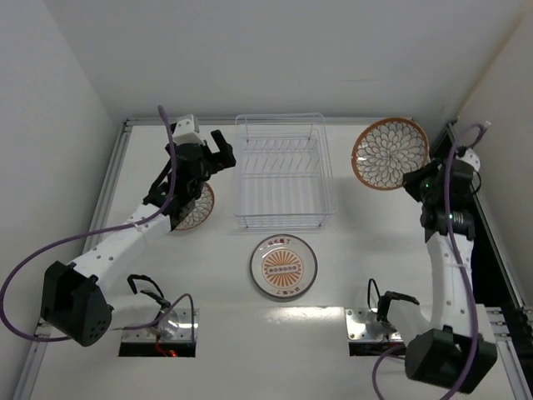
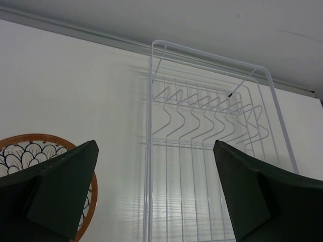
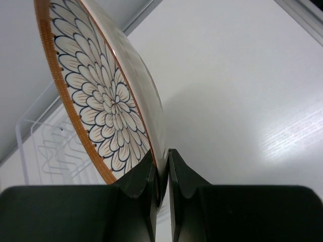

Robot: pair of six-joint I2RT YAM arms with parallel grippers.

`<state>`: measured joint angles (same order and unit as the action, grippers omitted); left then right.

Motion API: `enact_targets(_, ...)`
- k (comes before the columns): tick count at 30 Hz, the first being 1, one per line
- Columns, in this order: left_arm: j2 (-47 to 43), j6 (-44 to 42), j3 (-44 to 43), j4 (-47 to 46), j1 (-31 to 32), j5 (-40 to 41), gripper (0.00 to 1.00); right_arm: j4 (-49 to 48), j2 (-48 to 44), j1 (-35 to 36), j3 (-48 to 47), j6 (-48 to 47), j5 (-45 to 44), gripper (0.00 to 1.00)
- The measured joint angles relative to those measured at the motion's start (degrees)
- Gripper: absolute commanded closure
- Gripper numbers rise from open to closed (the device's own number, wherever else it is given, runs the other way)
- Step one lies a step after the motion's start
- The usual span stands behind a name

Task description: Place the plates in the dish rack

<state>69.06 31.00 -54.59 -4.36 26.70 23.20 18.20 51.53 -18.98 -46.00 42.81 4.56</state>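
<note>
Lettering rings the sunburst plate (image 1: 283, 266), too small to read; right claw (image 3: 161, 157) pinches a petal plate (image 3: 108, 101), left claw (image 2: 155, 151) gapes.

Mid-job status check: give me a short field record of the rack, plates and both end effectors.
dish rack: no plates in it
right end effector: shut on petal plate at its rim, right of rack
left end effector: open, empty, by rack's left side
second petal plate: flat, partly under left arm
medallion plate: flat, in front of rack
</note>
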Motion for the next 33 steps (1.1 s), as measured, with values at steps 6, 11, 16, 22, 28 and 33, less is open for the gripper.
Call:
enact_targets(6, 5.35, -0.57, -7.06, 6.16, 0.0, 1.42, 0.01, 5.09, 13.84, 17.53, -15.65, -4.94, -15.5, 1.0)
enact_targets(11, 6.54, -3.67, -7.76, 8.28, 0.0, -1.97, 0.01, 8.94, 23.98, 30.97, -25.0, -8.92, -28.94, 1.0)
enact_targets(16, 10.34, -8.35, -10.21, 9.29, 0.02, -10.82, 0.01, 12.37, 35.43, 40.41, -34.32, -12.52, -42.49, 1.0)
enact_targets(22, 10.32, -10.21, -10.03, 9.6, 0.02, -12.59, 0.01, 13.73, 45.11, 43.69, -41.97, -15.67, -51.67, 1.0)
enact_targets(28, 6.4, -11.1, -6.86, 7.28, 0.02, -12.72, 0.01, 14.36, 52.15, 44.78, -50.1, -17.25, -58.51, 1.0)
enact_targets(33, 5.81, -11.26, -6.82, 6.19, 0.02, -12.96, 0.01, 13.88, 57.27, 45.99, -56.06, -18.71, -61.33, 1.0)
